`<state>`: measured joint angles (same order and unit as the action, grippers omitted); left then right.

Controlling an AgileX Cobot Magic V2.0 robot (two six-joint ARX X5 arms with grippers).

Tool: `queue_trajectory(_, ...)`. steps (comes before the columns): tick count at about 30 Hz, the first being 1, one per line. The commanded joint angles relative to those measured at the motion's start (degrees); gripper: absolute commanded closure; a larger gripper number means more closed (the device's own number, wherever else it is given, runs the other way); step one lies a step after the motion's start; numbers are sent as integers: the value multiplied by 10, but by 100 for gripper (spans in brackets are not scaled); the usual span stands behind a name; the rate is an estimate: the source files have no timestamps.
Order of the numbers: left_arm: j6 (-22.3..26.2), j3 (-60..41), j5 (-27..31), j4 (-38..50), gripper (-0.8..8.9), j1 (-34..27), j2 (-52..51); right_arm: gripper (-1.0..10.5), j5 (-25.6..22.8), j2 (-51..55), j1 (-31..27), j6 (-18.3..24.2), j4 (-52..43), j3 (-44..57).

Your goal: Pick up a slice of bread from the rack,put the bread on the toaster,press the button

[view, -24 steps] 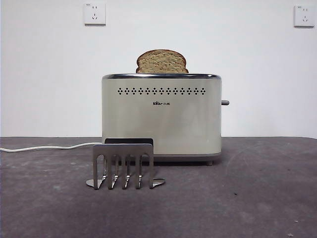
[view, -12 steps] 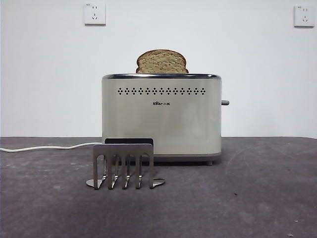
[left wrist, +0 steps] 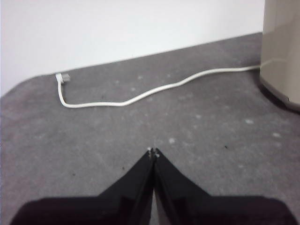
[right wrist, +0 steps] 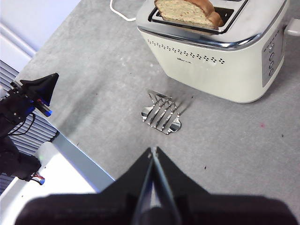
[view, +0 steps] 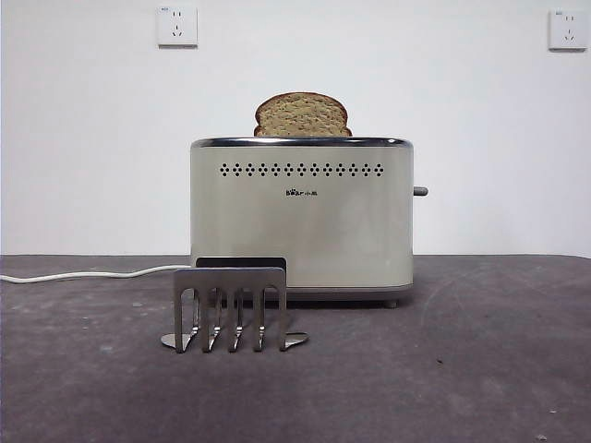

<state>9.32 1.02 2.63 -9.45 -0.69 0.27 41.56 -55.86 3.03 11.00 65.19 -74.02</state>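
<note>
The slice of bread stands upright in a slot of the cream toaster, its domed top above the chrome rim; it also shows in the right wrist view. The grey button sticks out of the toaster's right side. The steel rack stands empty in front of the toaster, also in the right wrist view. My right gripper is shut and empty, high above the table before the rack. My left gripper is shut and empty, low over the table left of the toaster.
A white power cord runs from the toaster across the grey table to the left. Two wall sockets sit on the white wall behind. The other arm's black tip shows at the table's edge.
</note>
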Motion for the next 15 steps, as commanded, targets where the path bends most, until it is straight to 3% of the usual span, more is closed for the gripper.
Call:
queue_trajectory(1, -7, -8, 2, -5, 816, -2, -2, 945, 0, 0, 0, 5, 0, 5)
queue_trajectory(15, -7, -8, 2, -7, 816, -2, -2, 946, 0, 0, 0, 5, 0, 5)
